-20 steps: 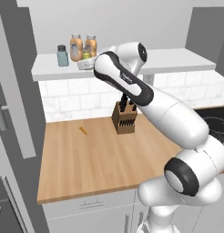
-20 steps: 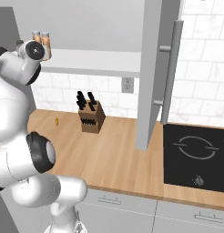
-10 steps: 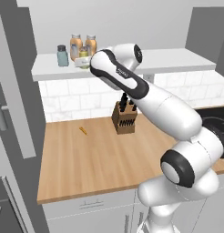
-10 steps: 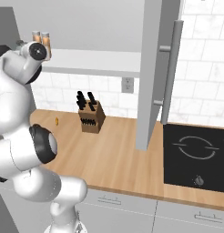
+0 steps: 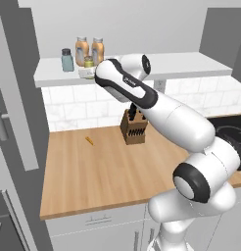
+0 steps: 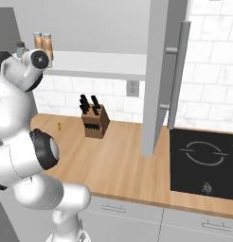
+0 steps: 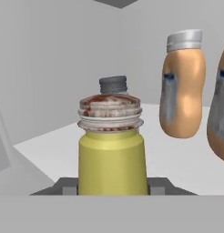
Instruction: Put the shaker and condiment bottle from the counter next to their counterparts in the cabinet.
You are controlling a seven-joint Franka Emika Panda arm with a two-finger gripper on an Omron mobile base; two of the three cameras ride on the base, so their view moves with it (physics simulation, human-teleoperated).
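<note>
The yellow-green shaker (image 7: 111,154) with its silver-grey cap stands upright between my finger tips, and my gripper (image 7: 112,185) is shut on it low down. In the left base view the shaker (image 5: 89,61) is at the front of the cabinet shelf (image 5: 181,66), just right of the blue-grey shaker (image 5: 67,60) and in front of two orange-tan condiment bottles (image 5: 82,49) (image 5: 98,49). One bottle (image 7: 182,93) shows to the right in the hand view, the other (image 7: 221,113) at the edge. A dark cap (image 7: 113,84) peeks out behind the held shaker. The wooden counter (image 5: 93,176) lies below.
A knife block (image 5: 133,128) stands at the back of the counter, with a small yellow item (image 5: 89,141) to its left. A black cooktop (image 6: 203,160) lies to the right. An open grey cabinet door (image 6: 161,71) hangs right of the shelf, and another grey panel (image 5: 14,88) stands at the left.
The arm has swung slightly to the left along the shelf, carrying the shaker with it. The bottles and the blue-grey shaker have not moved.
</note>
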